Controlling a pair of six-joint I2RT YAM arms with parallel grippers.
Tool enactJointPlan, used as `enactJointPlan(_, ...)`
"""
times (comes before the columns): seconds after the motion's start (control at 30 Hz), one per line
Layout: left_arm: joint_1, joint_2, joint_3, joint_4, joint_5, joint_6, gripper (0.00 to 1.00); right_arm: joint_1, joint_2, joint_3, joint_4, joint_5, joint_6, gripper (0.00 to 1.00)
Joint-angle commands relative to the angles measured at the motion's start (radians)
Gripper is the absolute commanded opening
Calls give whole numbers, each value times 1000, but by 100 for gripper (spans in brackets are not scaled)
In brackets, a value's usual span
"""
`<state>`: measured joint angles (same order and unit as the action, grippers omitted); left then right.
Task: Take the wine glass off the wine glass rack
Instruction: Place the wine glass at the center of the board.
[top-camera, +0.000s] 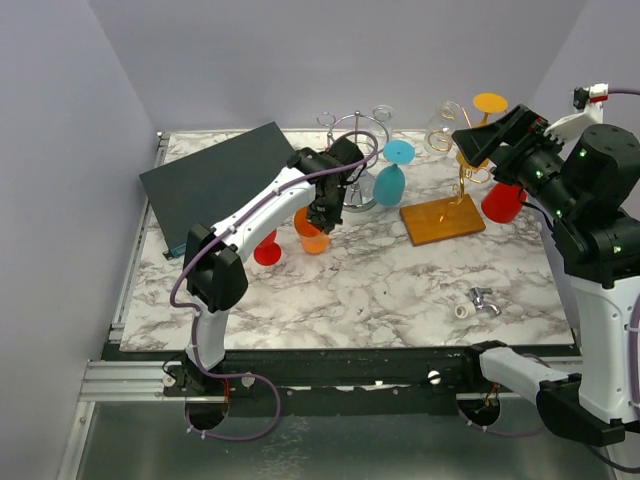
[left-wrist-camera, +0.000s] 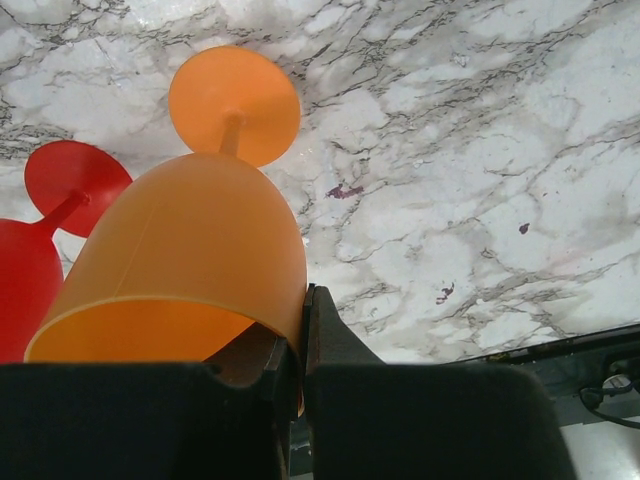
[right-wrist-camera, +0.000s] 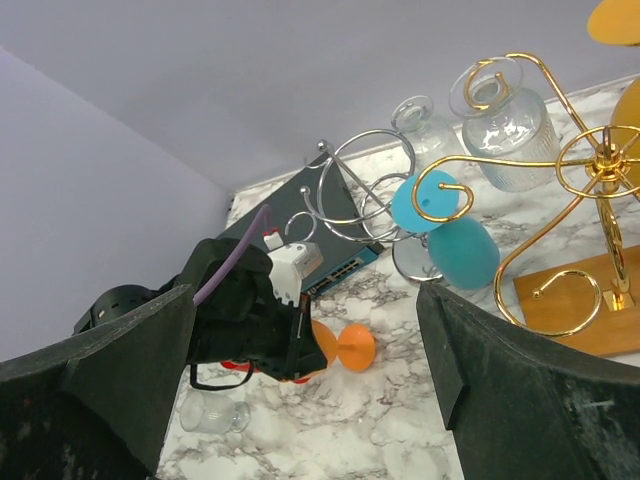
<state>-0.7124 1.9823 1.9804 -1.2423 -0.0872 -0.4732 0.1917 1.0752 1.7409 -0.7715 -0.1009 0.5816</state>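
Note:
My left gripper (top-camera: 325, 213) is shut on the rim of an orange wine glass (top-camera: 312, 236), holding it tilted low over the marble table. In the left wrist view the glass (left-wrist-camera: 190, 250) fills the left side, its foot pointing away from the gripper (left-wrist-camera: 300, 340). A gold wire rack (top-camera: 462, 170) on a wooden base carries a clear glass (top-camera: 440, 125) and an orange glass (top-camera: 490, 103), hung upside down. My right gripper (top-camera: 478, 140) is open and empty beside the gold rack (right-wrist-camera: 590, 160), facing a teal glass (right-wrist-camera: 462, 250).
A silver wire rack (top-camera: 355, 150) carrying the teal glass stands behind the left gripper. A red glass (top-camera: 268, 250) lies left of the orange one. Another red glass (top-camera: 503, 203) sits right of the gold rack. A dark box (top-camera: 215, 180) lies back left. Small metal parts (top-camera: 478, 300) lie front right.

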Motion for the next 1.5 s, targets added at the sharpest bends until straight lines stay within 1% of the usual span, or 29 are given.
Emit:
enactJointPlan(0.0, 19, -6, -34, -25, -8, 15, 4, 3, -11, -21, 13, 26, -17, 100)
enactJointPlan(0.23, 28, -22, -58, -27, -9, 22, 4, 3, -16, -36, 21, 23, -11, 100)
enactJointPlan(0.33, 30, -28, -64, -25, -5, 24, 7, 3, -17, -37, 22, 24, -9, 100)
enactJointPlan(0.4, 29, -28, -68, -23, -4, 23, 9, 3, -18, -38, 23, 24, -8, 100)
enactJointPlan(0.67, 29, -34, -60, -22, -8, 25, 27, 3, -20, -46, 23, 23, -6, 100)
enactJointPlan(0.8, 30, -36, -45, -27, -12, 28, 34, 3, -20, -44, 13, 31, -11, 100)
enactJointPlan(0.87, 29, -36, -34, -31, -16, 28, 35, 3, -23, -42, 3, 54, -19, 100)
enactJointPlan(1.07, 30, -43, 8, -41, -20, 31, 46, 3, -34, -75, -44, 177, -44, 100)
enactJointPlan(1.2, 30, -52, 37, -48, -16, 33, 50, 2, -26, -95, -59, 226, -51, 100)
enactJointPlan(1.3, 29, -65, 51, -48, -14, 35, 53, 3, -14, -81, -56, 243, -52, 100)
enactJointPlan(1.47, 29, -84, 64, -56, -15, 40, 56, 3, 27, -19, -61, 224, -39, 100)
